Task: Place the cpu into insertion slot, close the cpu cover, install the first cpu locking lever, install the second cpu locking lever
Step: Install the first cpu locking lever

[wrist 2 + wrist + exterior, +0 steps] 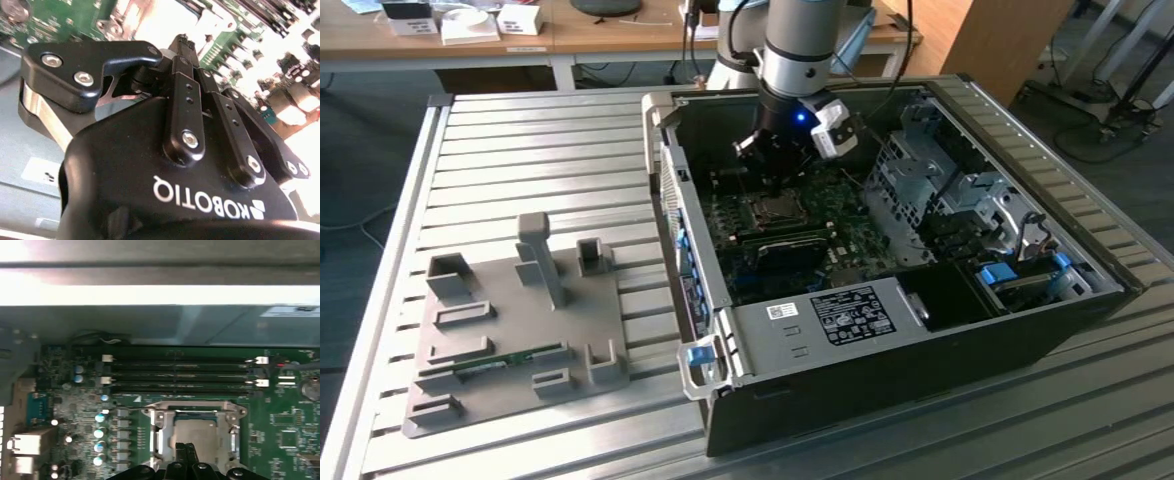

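The fingers (180, 455) are pressed together right over the cpu (196, 432), which lies flat inside the cpu cover (159, 432) in the middle of the green board (280, 440), so if they push too hard or slip sideways, they may scratch it.

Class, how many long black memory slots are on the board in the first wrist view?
4 slots on the board, parallel, side by side: first, second, third, fourth, counted from the case wall. None looks hidden.
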Controlling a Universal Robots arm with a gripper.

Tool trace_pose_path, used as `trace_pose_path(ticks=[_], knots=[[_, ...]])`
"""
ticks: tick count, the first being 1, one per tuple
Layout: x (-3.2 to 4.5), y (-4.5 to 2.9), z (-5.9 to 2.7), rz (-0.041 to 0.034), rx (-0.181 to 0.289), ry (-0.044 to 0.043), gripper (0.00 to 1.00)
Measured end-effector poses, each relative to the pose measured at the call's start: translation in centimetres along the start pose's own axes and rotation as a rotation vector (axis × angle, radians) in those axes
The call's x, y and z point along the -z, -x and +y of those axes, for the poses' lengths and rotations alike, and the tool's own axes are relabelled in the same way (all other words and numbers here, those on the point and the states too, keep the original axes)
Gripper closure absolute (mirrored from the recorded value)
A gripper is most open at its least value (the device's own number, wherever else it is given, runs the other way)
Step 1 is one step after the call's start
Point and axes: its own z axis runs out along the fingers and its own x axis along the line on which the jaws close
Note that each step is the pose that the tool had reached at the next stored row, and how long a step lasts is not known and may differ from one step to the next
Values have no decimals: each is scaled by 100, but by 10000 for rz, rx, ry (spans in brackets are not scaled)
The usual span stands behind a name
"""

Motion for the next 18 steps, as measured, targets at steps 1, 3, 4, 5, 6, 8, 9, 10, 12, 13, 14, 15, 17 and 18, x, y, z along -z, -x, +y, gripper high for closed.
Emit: trace_pose_path(ticks=[1,3,4,5,6,8,9,10,12,13,14,15,17,18], knots=[[0,-17,0,-5,0,0,89],[10,-16,1,-5,0,-2,89],[26,-16,1,-6,0,0,89],[45,-15,2,-7,0,0,89],[66,-14,2,-6,0,-1,89],[101,-13,4,-7,0,0,89],[107,-13,4,-7,0,0,89],[107,-14,4,-8,1,1,89],[109,-44,4,-23,1,0,89],[110,-69,4,-34,1,0,89],[110,-100,4,-48,2,1,89],[112,-132,4,-61,3,0,89],[114,-195,4,-85,3,-1,89],[115,-225,4,-98,4,-1,89]])
